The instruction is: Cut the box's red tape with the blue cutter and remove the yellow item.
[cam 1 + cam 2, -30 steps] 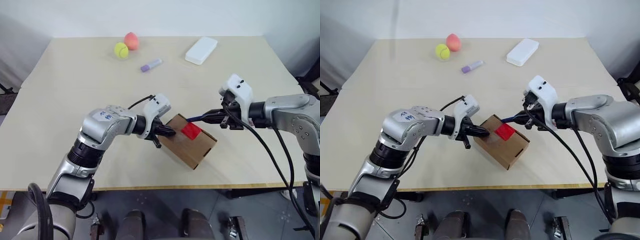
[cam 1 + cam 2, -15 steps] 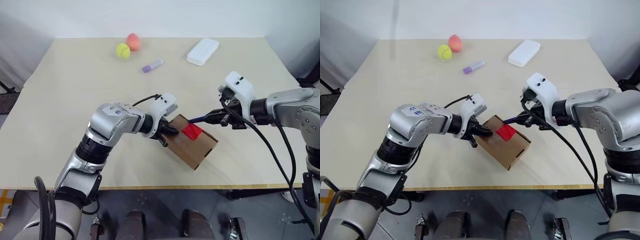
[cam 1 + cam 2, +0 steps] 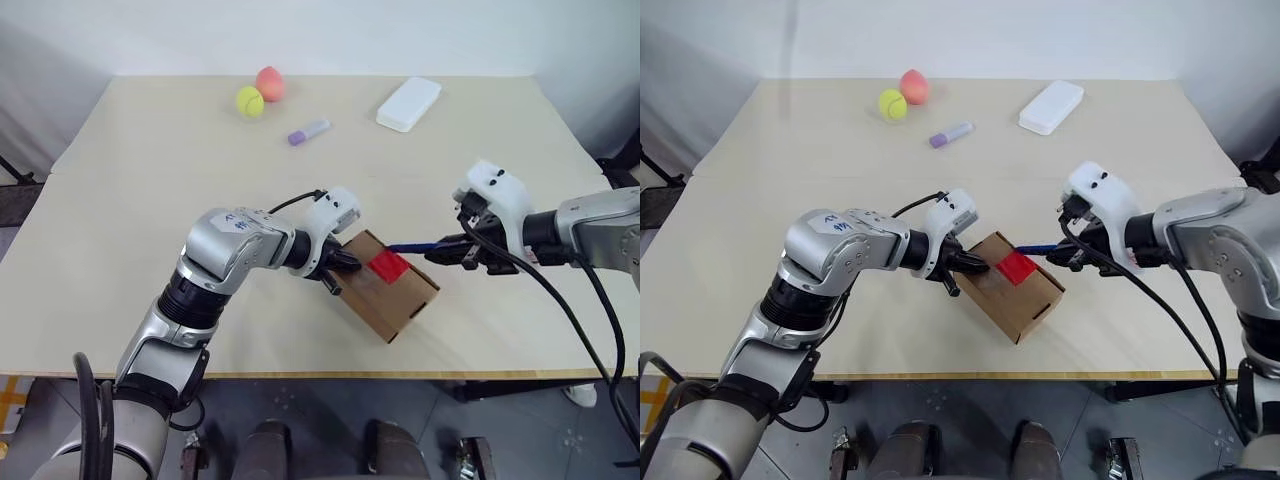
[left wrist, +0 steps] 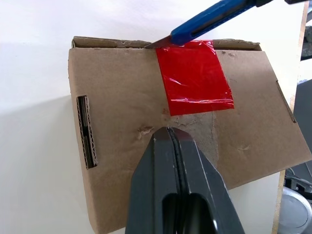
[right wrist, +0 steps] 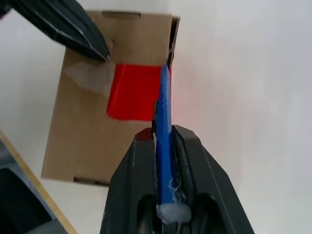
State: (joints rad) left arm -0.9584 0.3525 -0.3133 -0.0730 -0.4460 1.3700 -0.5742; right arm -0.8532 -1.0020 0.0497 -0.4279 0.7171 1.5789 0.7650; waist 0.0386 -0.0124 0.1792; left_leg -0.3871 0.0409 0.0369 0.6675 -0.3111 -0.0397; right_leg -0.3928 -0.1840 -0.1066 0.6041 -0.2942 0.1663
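The left gripper (image 3: pixel 340 268) was fully shut with nothing between its fingers, its tip pressed down on the top of the box (image 3: pixel 385 296) to pin it to the table (image 3: pixel 130 200). The box lay near the table's front edge, flaps closed, so the yellow item was presumably inside and could not be seen. The red tape (image 3: pixel 388 265) sat across the far flap edge, just beyond the left fingertips (image 4: pixel 170 141). The cutter (image 3: pixel 412 246) reached in from the right, its blade tip at the tape's far edge where the flap met the box wall. The right gripper (image 3: pixel 447 252) was clamped tight on the cutter's handle.

In judgement, the cut was barely begun, since the tape looked whole. The main risk was the box skidding or turning under the blade's push, because only one closed tip held it down. A shallow blade might merely ride over the tape; a deep one could snag the cardboard and drag the box toward the table edge. The blade's line ran along the box's far edge, past the left fingertips, so a swerve might strike them
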